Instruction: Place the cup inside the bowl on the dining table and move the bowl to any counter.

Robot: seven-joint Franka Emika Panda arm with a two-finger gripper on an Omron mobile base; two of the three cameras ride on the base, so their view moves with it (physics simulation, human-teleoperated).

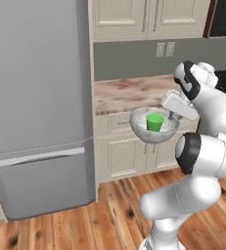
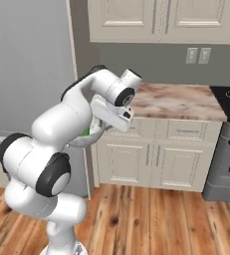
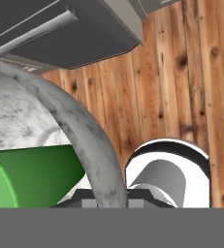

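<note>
One tool [image 1: 172,116] gripping bowl [image 1: 143,131] aloft

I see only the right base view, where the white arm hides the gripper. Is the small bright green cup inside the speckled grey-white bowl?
Observer: Yes. In the left base view the small bright green cup stands upright inside the speckled grey-white bowl.
Operator: Does the bowl rest on the marble counter?
Observer: No. It hangs in the air in front of the cream drawers, below the edge of the beige marble counter.
Operator: Where does the gripper hold it?
Observer: The gripper is shut on the bowl's rim, on the side toward the arm; the hand view shows the rim between the tips.
</note>
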